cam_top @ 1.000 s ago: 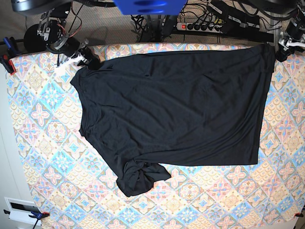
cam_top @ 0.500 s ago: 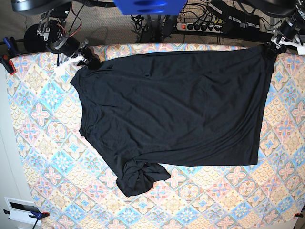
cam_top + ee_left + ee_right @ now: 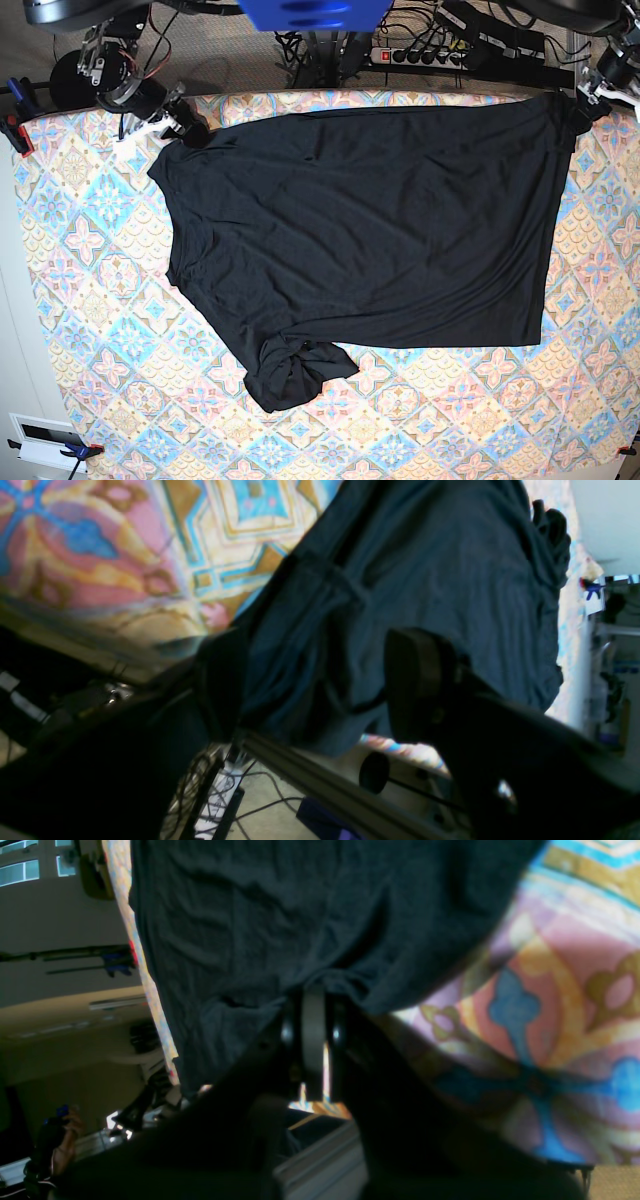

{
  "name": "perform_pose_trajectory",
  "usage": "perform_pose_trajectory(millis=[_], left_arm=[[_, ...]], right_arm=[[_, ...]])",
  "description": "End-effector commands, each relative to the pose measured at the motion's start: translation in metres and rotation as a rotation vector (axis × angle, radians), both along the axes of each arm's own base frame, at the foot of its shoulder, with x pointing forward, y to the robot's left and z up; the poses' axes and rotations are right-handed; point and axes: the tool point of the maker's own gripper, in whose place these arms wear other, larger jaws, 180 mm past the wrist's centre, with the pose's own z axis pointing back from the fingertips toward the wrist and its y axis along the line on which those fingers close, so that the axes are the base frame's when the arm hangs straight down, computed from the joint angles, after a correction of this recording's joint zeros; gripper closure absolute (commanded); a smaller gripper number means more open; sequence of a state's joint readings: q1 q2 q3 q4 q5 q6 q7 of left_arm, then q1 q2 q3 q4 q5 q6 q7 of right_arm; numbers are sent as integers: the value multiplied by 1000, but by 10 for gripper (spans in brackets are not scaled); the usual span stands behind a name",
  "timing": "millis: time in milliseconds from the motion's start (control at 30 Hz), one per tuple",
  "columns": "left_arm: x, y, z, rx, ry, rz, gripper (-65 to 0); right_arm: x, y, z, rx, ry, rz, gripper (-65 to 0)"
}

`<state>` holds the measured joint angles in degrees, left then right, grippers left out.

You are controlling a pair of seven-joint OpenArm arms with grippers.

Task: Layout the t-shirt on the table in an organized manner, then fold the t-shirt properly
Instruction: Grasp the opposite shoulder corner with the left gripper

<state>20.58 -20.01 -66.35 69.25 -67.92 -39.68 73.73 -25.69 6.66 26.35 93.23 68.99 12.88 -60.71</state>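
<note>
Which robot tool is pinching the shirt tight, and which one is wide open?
The right tool is shut on the t-shirt, with cloth bunched at its tips. The left tool stands open.

Lab: cables, power strip (image 3: 425,54)

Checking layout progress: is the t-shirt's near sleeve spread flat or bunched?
Bunched. The t-shirt body lies spread on the table, but its sleeve at the near edge is twisted into a crumpled knot.
</note>
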Motion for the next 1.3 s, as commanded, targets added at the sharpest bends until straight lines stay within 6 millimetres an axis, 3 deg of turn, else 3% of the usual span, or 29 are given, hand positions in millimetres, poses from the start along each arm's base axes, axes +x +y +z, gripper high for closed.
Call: perform_pose_trajectory(millis=[0,533,700,933,1067,1267], left_arm=[[7,11,15,37,-42,3,-412],[21,30,28,85,-150,106,-412],[25,37,24,133,-140,130,-412],[13,31,-26,-4,-49,209,-412],[10,24,-34,-32,-36,211,-412],[15,-6,-50,-73,6,130,-412]], right_arm=[[5,-3,7,1,-31,-3,0],[5,-3,7,1,-31,-3,0],[5,-3,7,1,-31,-3,0],[5,-3,7,1,-31,-3,0],[5,-3,7,1,-31,-3,0],[5,-3,7,1,-31,-3,0]])
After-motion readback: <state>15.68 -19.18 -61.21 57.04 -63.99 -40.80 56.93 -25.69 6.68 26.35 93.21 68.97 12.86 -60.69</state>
